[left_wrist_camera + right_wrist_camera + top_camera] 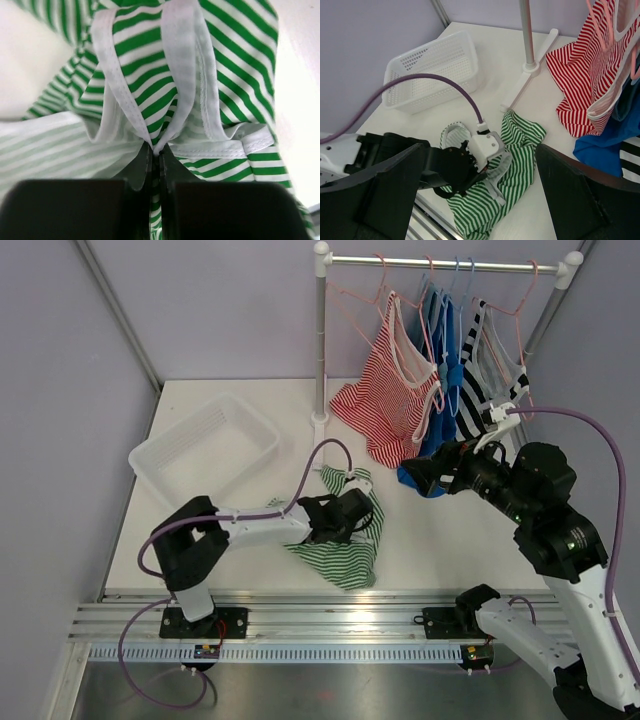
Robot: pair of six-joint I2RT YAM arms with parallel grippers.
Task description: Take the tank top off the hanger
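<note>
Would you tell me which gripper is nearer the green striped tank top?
Left. The left gripper is clamped on the green tank top; the right gripper hangs open beside the blue top.

I get bare white tabletop [430, 540] near right. Blockers: white plastic lattice basket [205, 445] far left, grey rack pole [320, 340] far centre, green-striped tank top [350, 558] near centre.

The left arm [255, 528] is built of white links joined by black housings, and the right arm [545, 515] is made the same way. A purple cable [322, 452] is plugged into a white block at the left wrist; a second purple cable [605, 445] is run along the right arm. Both the left pincer [155, 150] and the right pincer [412, 478] are fitted with matte black fingers [580, 200].
</note>
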